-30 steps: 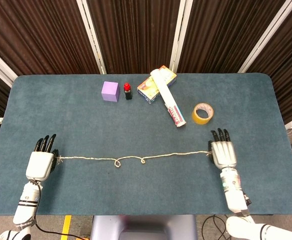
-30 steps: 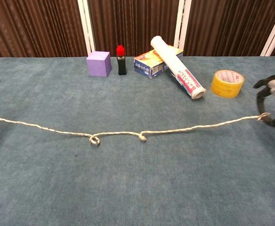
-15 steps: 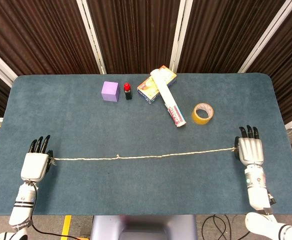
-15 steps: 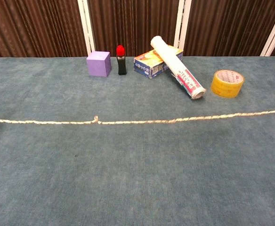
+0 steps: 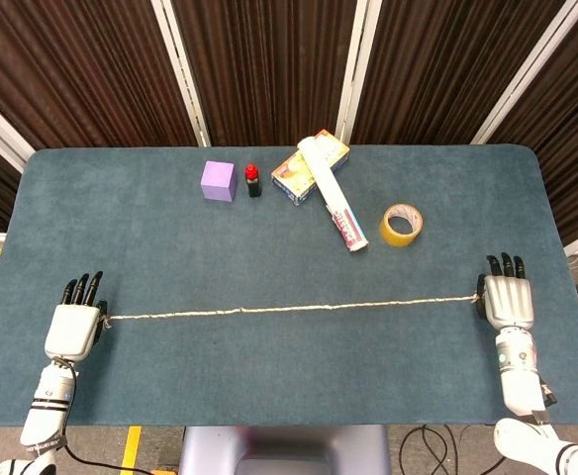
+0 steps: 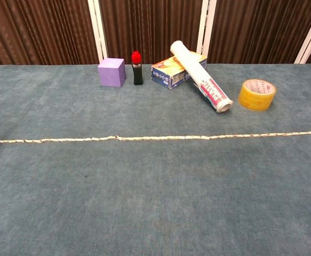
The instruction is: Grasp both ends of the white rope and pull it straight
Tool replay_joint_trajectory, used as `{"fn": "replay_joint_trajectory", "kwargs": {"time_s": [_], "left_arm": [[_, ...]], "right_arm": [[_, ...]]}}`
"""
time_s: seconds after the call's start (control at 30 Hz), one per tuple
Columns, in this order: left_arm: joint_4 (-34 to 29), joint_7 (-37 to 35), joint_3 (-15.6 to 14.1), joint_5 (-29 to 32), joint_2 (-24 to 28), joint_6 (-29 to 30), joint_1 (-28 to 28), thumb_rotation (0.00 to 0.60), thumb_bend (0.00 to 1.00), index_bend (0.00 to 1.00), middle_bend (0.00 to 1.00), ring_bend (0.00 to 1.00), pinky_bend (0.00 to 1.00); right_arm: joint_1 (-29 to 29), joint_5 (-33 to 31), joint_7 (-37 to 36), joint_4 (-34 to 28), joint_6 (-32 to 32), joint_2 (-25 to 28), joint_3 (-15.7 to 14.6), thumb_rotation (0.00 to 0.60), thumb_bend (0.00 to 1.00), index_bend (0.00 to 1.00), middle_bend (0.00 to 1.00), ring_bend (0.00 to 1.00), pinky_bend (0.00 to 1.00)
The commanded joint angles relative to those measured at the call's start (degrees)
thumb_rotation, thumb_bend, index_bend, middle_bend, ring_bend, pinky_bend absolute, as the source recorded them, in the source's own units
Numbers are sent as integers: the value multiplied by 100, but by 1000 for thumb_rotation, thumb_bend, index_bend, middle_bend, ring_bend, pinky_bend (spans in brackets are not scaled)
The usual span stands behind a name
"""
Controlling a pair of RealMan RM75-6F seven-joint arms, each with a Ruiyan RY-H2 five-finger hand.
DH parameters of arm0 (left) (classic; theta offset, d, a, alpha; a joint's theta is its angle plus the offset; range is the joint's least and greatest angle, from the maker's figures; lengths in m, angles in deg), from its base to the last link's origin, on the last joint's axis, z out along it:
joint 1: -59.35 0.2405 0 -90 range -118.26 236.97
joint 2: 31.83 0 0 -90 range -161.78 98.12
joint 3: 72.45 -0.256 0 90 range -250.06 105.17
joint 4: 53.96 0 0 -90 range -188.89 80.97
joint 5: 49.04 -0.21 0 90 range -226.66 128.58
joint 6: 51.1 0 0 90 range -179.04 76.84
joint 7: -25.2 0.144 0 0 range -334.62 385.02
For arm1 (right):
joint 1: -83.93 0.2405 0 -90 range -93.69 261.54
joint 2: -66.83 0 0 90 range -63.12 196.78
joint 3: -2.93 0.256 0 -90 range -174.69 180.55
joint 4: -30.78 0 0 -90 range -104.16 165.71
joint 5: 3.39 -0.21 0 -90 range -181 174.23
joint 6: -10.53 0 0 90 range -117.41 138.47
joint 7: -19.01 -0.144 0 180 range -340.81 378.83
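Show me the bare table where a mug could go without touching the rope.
The near strip between the rope and the table's front edge is bare. So is the band between the rope and the far row. The far row is crowded: purple cube, small bottle, box, roll, tape.

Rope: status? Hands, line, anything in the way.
Left hand and right hand each hold a rope end. Rope lies nearly straight across the table. Tape roll, tube, box, cube, bottle sit behind the line.
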Motion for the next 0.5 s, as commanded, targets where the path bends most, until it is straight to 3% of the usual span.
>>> {"fn": "replay_joint_trajectory", "kwargs": {"time_s": [0.03,0.5], "left_arm": [[59,-33,0,12,-43,-35,-12,600,540,612,41,0,144],[234,-23,-19,10,-265,-255,-134,600,539,545,41,0,144]], "right_arm": [[16,-43,13,116,38,-54,5,600,678,831,228,0,0],[4,-23,-53,341,180,-195,-83,600,678,796,228,0,0]]}}
